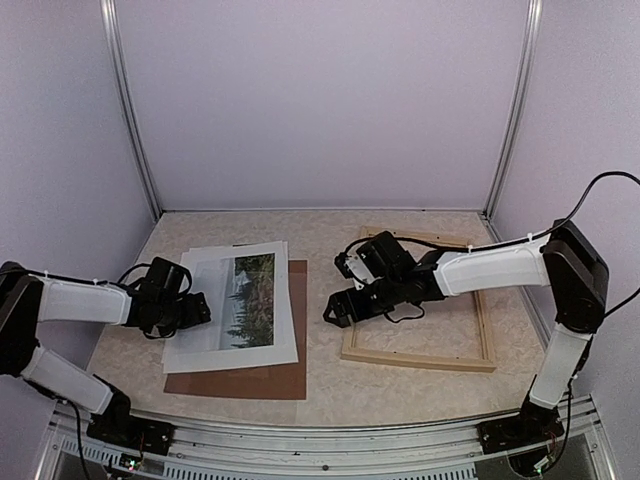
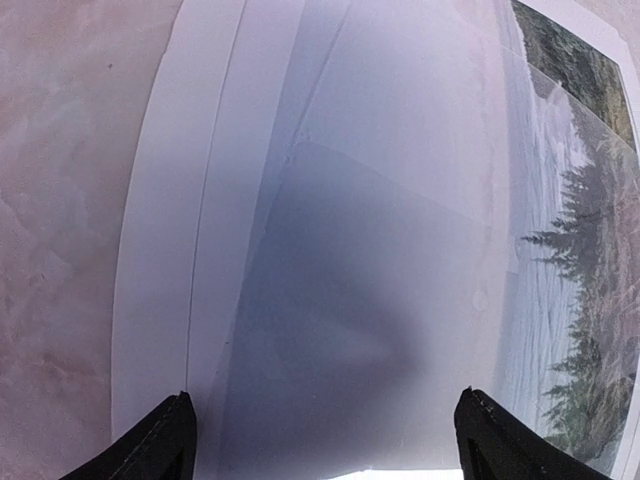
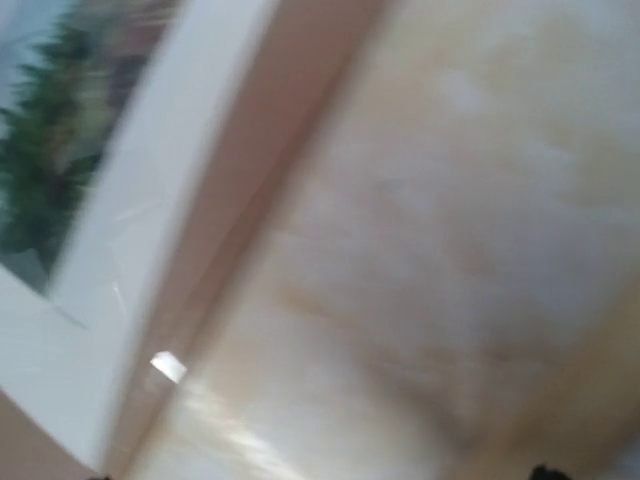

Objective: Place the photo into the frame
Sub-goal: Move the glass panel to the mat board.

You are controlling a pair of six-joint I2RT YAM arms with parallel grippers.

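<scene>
The photo (image 1: 245, 300), evergreen trees with a wide white border, lies flat on a brown backing board (image 1: 250, 380) left of centre. The pale wood frame (image 1: 420, 358) lies flat at the right, with bare table inside it. My left gripper (image 1: 198, 305) hovers over the photo's left border, open. In the left wrist view its fingertips (image 2: 165, 440) stand wide apart above the white border (image 2: 330, 150). My right gripper (image 1: 333, 310) is low between the board and the frame's left rail. Its wrist view is blurred and shows the photo (image 3: 60, 150), not the fingers.
The brown board's edge (image 3: 270, 150) and the beige speckled table (image 3: 450, 250) fill the right wrist view. White enclosure walls with metal posts (image 1: 135, 130) close the table at the back and sides. The right arm's cable (image 1: 590, 190) loops above the frame.
</scene>
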